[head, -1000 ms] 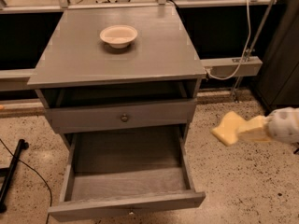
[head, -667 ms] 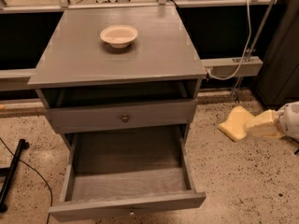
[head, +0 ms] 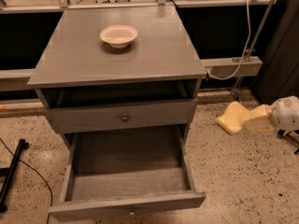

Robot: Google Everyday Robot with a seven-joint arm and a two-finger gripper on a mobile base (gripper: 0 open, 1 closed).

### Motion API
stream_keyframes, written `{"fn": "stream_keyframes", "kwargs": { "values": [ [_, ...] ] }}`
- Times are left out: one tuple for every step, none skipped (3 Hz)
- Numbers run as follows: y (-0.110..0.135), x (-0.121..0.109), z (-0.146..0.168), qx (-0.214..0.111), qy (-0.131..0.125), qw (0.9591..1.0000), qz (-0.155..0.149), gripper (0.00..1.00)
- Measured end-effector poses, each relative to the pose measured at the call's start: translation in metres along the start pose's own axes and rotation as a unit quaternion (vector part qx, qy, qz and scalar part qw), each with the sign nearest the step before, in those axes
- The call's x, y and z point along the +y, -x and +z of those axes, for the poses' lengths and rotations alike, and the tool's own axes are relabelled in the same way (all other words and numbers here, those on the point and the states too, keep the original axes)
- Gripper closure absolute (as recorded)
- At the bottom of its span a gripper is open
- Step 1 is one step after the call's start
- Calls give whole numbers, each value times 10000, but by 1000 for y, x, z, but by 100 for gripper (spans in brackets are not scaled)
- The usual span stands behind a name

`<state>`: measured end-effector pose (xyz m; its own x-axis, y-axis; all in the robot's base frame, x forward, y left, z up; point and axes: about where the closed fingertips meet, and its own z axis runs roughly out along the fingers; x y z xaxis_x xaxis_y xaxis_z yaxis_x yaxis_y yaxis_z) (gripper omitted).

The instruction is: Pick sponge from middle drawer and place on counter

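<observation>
The pale-yellow sponge [head: 230, 118] hangs in the air to the right of the cabinet, above the speckled floor, at about the height of the knobbed drawer front. My gripper [head: 245, 118] reaches in from the right edge with its white wrist [head: 286, 114] behind it, and it is shut on the sponge. The middle drawer [head: 126, 176] is pulled out at the bottom of the cabinet, and its grainy gray floor is bare. The counter [head: 84, 55] is the flat gray top, up and to the left of the gripper.
A round cream bowl [head: 118, 35] sits on the counter near its far middle. A shallower drawer front with a round knob [head: 124, 118] is above the open drawer. A black pole [head: 11, 174] lies on the floor at left. A white cable [head: 243, 41] hangs at back right.
The gripper with the sponge has moved a little to the right and upward beside the cabinet. The drawer and the bowl have not moved.
</observation>
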<state>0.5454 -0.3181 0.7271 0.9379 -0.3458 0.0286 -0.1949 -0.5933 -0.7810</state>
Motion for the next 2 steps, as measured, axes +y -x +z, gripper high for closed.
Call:
{"fn": "stream_keyframes", "kwargs": {
  "values": [
    [-47,27,60,-372,-31,9993,32,100],
    [-77,4,93,-377,-107,9991,-138,100]
  ]
}}
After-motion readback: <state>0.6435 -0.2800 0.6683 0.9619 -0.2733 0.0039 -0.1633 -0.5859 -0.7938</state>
